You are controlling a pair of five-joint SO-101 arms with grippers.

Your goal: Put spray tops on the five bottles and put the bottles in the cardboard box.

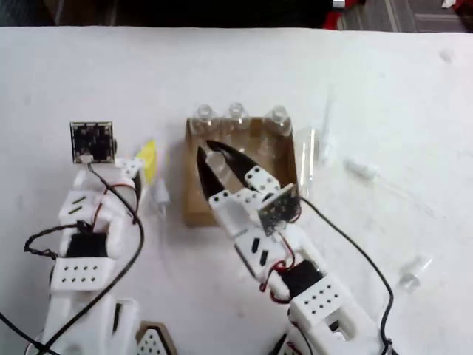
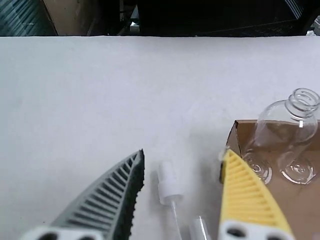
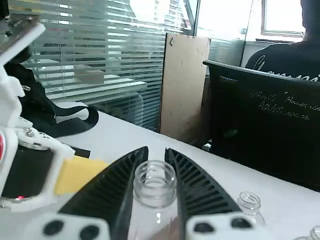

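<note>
High view, near to far: a loose spray top (image 1: 414, 272) lies on the worktop (image 1: 89, 74) at approx 4 o'clock from the cardboard box (image 1: 194, 211), well apart from it. At the box's 9 o'clock, just beside its wall, is the left gripper (image 2: 183, 155). It is spread wide, with gray and yellow fingers either side of a second spray top (image 2: 167, 180) that lies flat, touching neither finger. The right gripper (image 3: 156, 150) (black fingers) hangs over the box, clamped on the neck of a clear bottle (image 1: 216, 159) w/ no top fitted. A third spray top (image 1: 362, 168) lies at 3 o'clock from the box. Along the box's far rim, 12 o'clock, are three more bottles (image 1: 236, 112), necks open, side by side.
</note>
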